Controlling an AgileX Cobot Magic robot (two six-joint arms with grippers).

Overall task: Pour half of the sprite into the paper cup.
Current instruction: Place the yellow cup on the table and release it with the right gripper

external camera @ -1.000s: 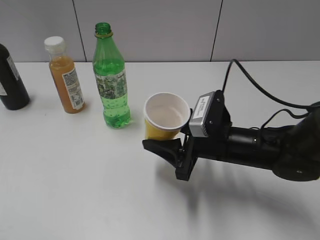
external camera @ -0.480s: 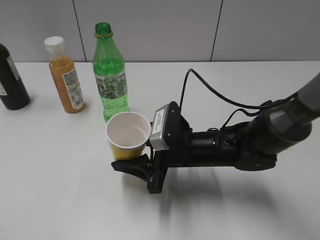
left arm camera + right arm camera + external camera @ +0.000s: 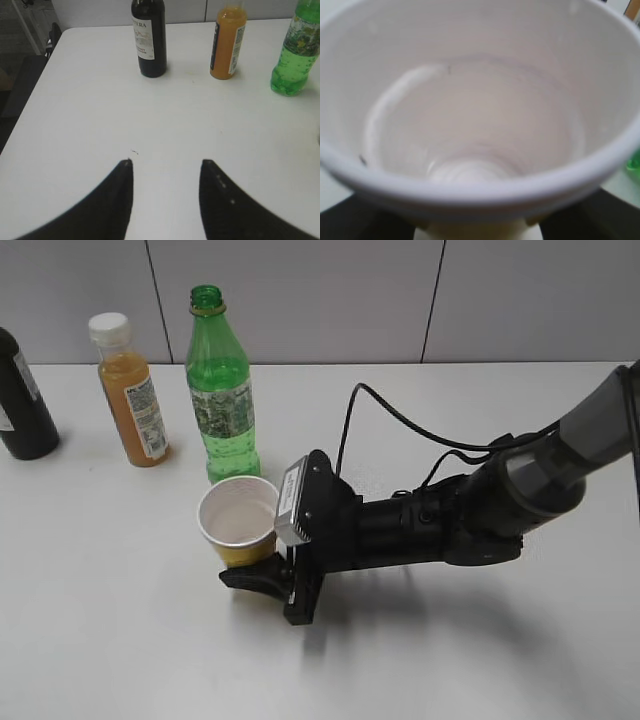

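Observation:
The sprite [image 3: 222,400] is a tall green uncapped bottle standing upright at the back of the white table; its lower part also shows at the right edge of the left wrist view [image 3: 295,55]. The paper cup [image 3: 239,523], yellow with a white empty inside, is upright just in front of the sprite. My right gripper [image 3: 258,565] is shut on the cup's lower wall. The cup fills the right wrist view [image 3: 480,120], hiding most of the fingers. My left gripper [image 3: 166,165] is open and empty above bare table; it does not show in the exterior view.
An orange-juice bottle [image 3: 130,390] with a white cap stands left of the sprite, and a dark black bottle [image 3: 22,400] stands at the far left edge. Both also show in the left wrist view, juice [image 3: 227,42] and black bottle [image 3: 149,37]. The table's left edge [image 3: 30,90] drops off.
My right gripper has carried the paper cup leftward and slightly toward the front, from right of the sprite to just in front of it. The bottles have not moved.

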